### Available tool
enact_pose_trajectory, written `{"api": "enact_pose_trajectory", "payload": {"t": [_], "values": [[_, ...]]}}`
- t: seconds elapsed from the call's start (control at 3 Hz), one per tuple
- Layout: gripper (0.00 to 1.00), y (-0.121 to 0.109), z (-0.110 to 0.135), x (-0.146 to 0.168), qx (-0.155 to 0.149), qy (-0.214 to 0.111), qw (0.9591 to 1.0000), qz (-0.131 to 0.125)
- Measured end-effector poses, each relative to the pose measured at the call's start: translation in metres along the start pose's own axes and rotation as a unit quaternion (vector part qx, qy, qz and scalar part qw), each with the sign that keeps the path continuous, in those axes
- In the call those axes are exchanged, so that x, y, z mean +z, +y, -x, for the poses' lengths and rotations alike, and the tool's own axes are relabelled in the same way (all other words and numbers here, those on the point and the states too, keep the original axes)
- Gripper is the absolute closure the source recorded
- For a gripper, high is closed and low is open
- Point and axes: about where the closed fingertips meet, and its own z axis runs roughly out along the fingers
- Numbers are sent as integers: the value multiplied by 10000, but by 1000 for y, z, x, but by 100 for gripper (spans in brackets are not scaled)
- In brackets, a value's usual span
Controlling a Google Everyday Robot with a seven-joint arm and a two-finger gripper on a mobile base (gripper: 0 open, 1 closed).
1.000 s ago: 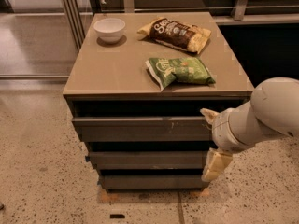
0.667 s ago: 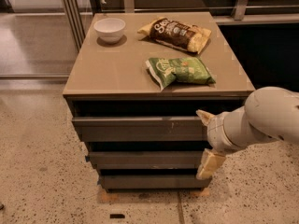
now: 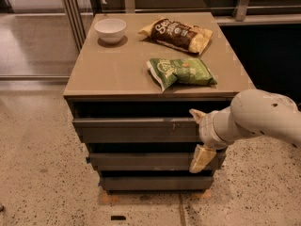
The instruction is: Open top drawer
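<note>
The top drawer (image 3: 136, 129) is the widest dark grey front of three, just under the tan cabinet top, with small pale scratches near its right part. It stands out slightly from the cabinet, with a dark gap above it. My gripper (image 3: 198, 136) is at the drawer's right end, on a white arm coming in from the right. It is open. One pale fingertip (image 3: 196, 115) sits at the drawer front's upper edge. The other (image 3: 200, 159) hangs in front of the middle drawer (image 3: 141, 160).
The narrowest drawer front (image 3: 150, 182) is at the bottom. On the cabinet top (image 3: 108, 74) lie a white bowl (image 3: 110, 29), a brown chip bag (image 3: 178, 32) and a green chip bag (image 3: 181, 72). Speckled floor surrounds the cabinet; a glass partition stands at the back left.
My arm and gripper have moved left, from beside the cabinet's right edge onto the right end of the top drawer front. The drawers have not visibly moved.
</note>
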Motion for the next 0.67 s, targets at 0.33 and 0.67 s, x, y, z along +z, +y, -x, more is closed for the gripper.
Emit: {"api": "enact_pose_trajectory", "payload": {"t": [0.33,0.67], "values": [[0,-11,-2,16,-24,21,10000,33],[0,-19,-5,31,-35,64,9999,99]]}}
